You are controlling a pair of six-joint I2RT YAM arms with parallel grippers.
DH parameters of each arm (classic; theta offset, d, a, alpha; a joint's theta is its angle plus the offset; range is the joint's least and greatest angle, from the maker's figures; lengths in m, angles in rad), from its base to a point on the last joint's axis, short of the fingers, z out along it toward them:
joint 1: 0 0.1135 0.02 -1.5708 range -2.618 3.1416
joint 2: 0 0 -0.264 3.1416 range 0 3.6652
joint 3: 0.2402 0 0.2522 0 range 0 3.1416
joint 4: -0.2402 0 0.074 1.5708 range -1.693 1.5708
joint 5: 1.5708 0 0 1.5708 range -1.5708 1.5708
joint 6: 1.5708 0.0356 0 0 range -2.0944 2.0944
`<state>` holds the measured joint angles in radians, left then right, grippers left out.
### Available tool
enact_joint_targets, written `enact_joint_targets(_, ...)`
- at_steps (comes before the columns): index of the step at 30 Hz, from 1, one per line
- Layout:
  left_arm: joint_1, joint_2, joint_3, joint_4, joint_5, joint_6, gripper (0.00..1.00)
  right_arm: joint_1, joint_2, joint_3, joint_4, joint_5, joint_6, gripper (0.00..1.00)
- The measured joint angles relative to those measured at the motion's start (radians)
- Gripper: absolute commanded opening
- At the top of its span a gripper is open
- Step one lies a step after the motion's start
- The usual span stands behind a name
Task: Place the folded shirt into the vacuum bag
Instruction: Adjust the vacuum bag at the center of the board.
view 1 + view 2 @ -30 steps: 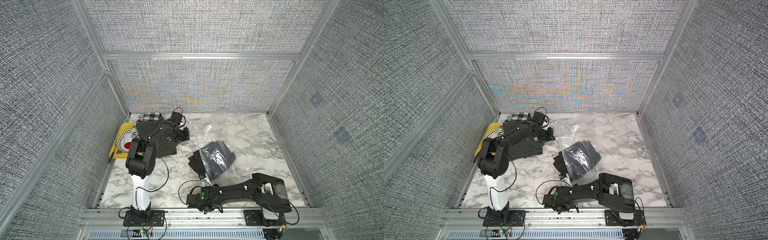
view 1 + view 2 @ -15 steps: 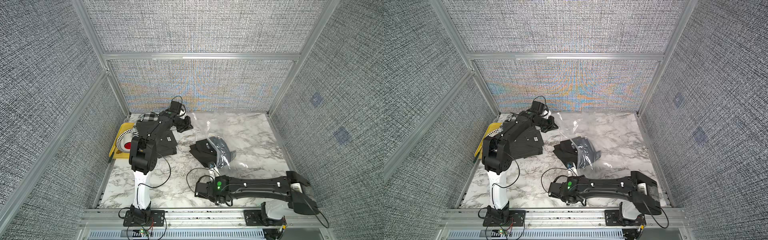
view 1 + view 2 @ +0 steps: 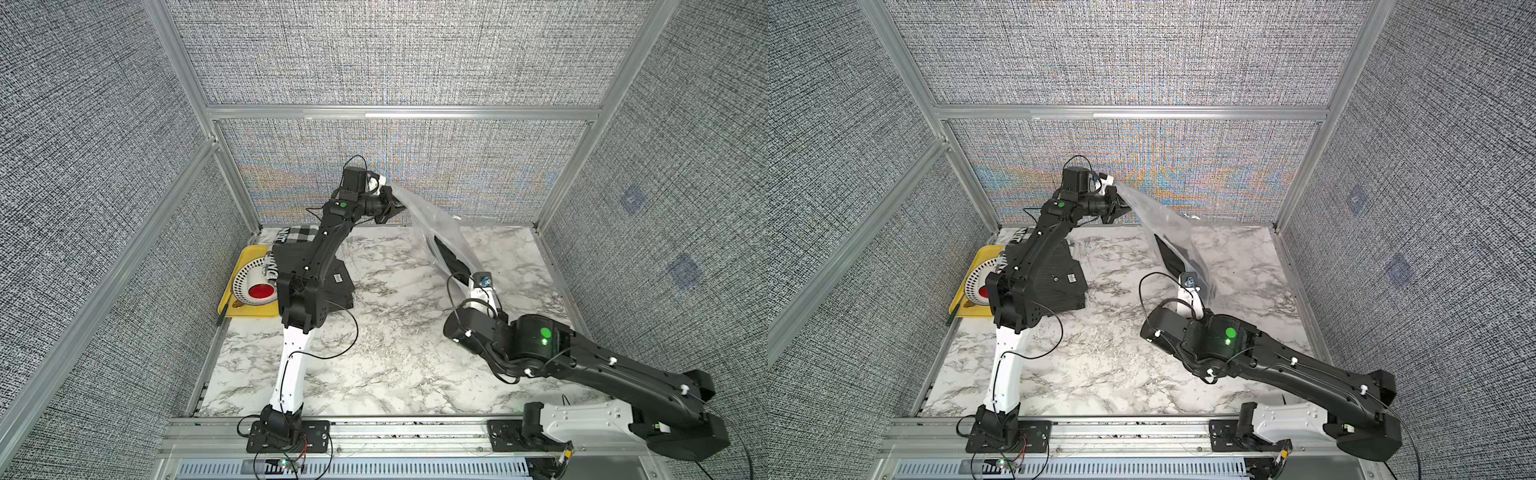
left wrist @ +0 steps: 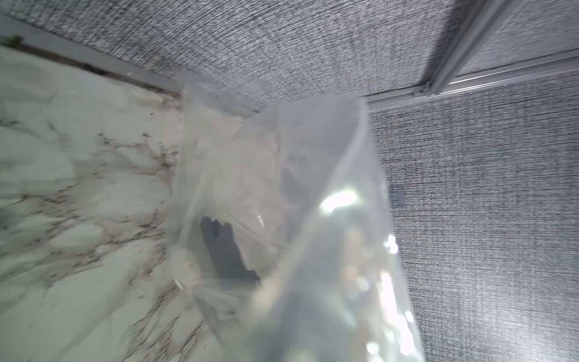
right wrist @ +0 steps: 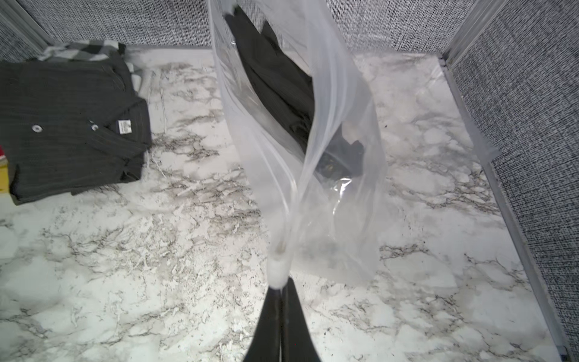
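Marbled tabletop [image 3: 395,365], grey woven walls [image 3: 395,54]; vacuum bag [image 3: 430,222] hangs seemingly clear of it.

Grey woven fabric panels [image 3: 395,54] walled the cell on three sides, framed by aluminium rails [image 3: 399,112]; the counter [image 3: 395,332] was white marble-patterned with grey veins, evenly lit; a slotted metal strip [image 3: 415,468] ran along its near edge.
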<state>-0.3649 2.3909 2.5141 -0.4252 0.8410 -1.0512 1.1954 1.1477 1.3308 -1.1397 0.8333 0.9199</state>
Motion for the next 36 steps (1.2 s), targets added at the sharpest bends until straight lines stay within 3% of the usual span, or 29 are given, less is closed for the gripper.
enact_joint_targets(5,0.001,-0.002,0.011,0.109,0.020,-0.064,0.00,-0.021,0.040,0.067,-0.038,0.003,-0.059,0.00)
enact_joint_targets(11,0.003,-0.056,-0.099,0.174,0.035,-0.101,0.00,-0.017,0.052,0.127,-0.068,-0.001,-0.092,0.00)
enact_joint_targets(17,0.008,-0.044,-0.005,0.197,0.058,-0.107,0.00,-0.010,0.053,0.210,-0.116,0.018,-0.103,0.00)
enact_joint_targets(21,0.013,-0.114,-0.205,0.239,0.068,-0.047,0.00,0.011,0.022,0.118,-0.080,-0.010,-0.124,0.00)
enact_joint_targets(25,0.021,-0.197,-0.511,0.240,0.050,0.048,0.00,0.024,-0.005,-0.084,0.063,-0.156,-0.184,0.00)
enact_joint_targets(30,0.037,-0.288,-0.794,0.248,0.010,0.156,0.00,0.037,0.014,-0.233,0.207,-0.285,-0.210,0.00)
enact_joint_targets(33,0.039,-0.274,-0.828,0.253,-0.004,0.185,0.00,0.008,0.063,-0.241,0.193,-0.282,-0.180,0.00)
enact_joint_targets(36,0.033,-0.189,-0.700,0.277,0.009,0.158,0.00,-0.052,0.077,-0.148,0.110,-0.224,-0.138,0.00)
